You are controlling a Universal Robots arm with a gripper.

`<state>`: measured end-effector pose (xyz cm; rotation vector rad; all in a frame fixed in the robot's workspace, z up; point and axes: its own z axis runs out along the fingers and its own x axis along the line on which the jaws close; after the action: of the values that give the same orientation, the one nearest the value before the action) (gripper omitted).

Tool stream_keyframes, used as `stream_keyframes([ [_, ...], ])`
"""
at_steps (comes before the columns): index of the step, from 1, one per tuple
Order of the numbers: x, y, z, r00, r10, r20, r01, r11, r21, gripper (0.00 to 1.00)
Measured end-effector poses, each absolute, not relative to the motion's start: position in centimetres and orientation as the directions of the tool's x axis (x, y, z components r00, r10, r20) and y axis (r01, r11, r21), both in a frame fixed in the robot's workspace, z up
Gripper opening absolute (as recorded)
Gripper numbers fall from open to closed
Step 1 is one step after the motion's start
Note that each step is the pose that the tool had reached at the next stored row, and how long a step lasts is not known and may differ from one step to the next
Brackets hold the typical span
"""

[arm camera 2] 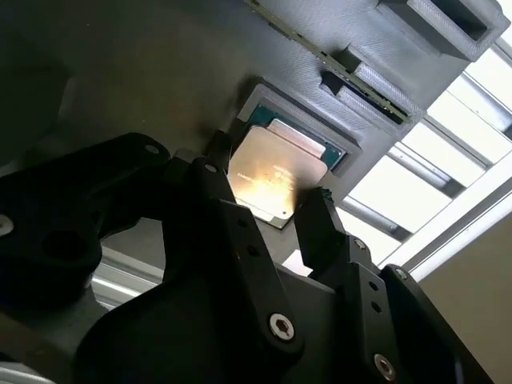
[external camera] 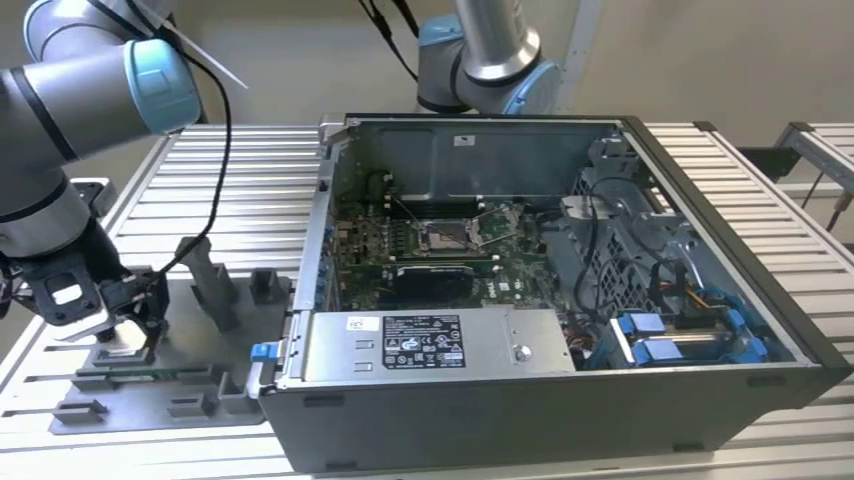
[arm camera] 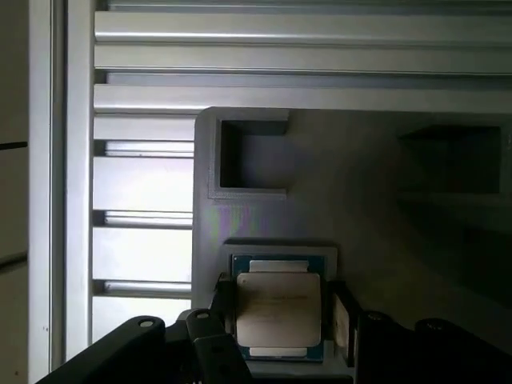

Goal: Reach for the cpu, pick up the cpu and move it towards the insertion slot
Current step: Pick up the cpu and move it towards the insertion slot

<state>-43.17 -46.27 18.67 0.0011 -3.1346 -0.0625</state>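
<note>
Slatted aluminium table [external camera: 747,160], seen in the exterior view, bearing a grey moulded tray [external camera: 187,405] at the view's near left and an open computer case [external camera: 534,410] at centre. The arm [external camera: 67,100] descends at the exterior view's left, with its gripper [external camera: 127,335] lowered onto the tray.

In both wrist views the cpu [arm camera: 278,308] [arm camera 2: 276,172] lies flat in a square recess of the tray [arm camera: 360,216], its pale metal face upward and a green edge showing around it. The gripper [arm camera: 280,320] [arm camera 2: 268,200] straddles the chip with its jaws apart: one black finger [arm camera: 224,300] stands at one edge, and the other [arm camera: 342,316] stands just beside the opposite edge with a thin dark gap between. An open rectangular pocket [arm camera: 252,156] sits in the tray near the recess.

Farther back, inside the case, a power supply [external camera: 427,345] lies against the near wall. Beyond it is the insertion slot [external camera: 447,236], metal-framed with a dark centre, on the green circuit board [external camera: 360,240], well apart from the cpu. A second arm [external camera: 474,55] rises behind the case.
</note>
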Motion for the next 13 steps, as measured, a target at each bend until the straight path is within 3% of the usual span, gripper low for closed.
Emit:
stream_keyframes([
  [13, -43.24, -46.27, 18.21, -1.000, 0.003, 0.006, 0.004, 0.999, 0.040, 0.00],
])
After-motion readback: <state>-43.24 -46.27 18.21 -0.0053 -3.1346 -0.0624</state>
